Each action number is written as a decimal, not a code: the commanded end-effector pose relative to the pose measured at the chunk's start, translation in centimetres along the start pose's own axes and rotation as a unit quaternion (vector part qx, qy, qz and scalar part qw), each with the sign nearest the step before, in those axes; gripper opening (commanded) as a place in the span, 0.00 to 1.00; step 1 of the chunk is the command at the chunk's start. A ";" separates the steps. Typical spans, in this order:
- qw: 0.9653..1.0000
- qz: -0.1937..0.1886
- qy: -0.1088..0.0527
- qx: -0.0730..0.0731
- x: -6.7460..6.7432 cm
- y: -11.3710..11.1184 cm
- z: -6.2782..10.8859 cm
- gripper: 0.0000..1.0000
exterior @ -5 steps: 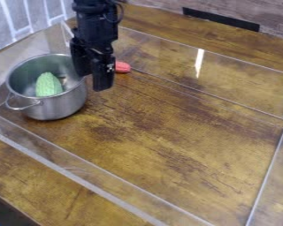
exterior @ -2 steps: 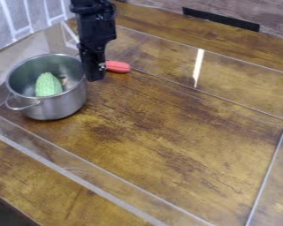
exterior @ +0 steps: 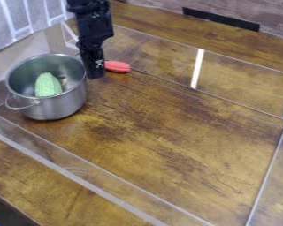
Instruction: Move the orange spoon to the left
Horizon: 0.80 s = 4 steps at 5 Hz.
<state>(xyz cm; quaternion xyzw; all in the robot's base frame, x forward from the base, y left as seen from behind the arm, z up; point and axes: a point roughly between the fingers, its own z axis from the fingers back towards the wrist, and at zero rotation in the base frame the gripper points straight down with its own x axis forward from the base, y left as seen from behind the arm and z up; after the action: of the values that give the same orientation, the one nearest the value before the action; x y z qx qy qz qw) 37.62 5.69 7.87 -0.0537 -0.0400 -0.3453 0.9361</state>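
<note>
The orange spoon (exterior: 117, 66) lies on the wooden table, just right of the steel pot. Only its flat oval bowl shows. Its handle end runs left under my fingertips and is hidden by them. My black gripper (exterior: 96, 70) points straight down at that handle end, low on the table, with its fingers (exterior: 95, 65) together on the thin handle. The spoon still rests on the tabletop.
A steel pot (exterior: 26, 99) with a green bumpy vegetable (exterior: 49, 85) inside stands directly left of the gripper, its rim close to the fingers. Clear plastic walls (exterior: 61, 163) border the wooden table (exterior: 179, 124) at the front, left and right.
The fingers were open a second ago and have since closed at the spoon's handle end. The wrist has rolled a little. The spoon and the pot lie where they were.
</note>
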 end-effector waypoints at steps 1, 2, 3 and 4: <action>0.999 -0.013 -0.031 0.015 0.5 0.8 1.8 0.00; 0.999 -0.026 -0.037 0.004 0.5 1.0 1.4 0.00; 0.999 -0.036 -0.038 -0.004 0.5 1.3 1.3 0.00; 0.998 -0.039 -0.042 -0.011 0.5 1.3 0.9 0.00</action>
<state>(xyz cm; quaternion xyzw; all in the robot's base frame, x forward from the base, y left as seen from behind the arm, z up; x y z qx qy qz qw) 38.13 5.36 6.93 -0.0950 -0.0536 -0.3870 0.9156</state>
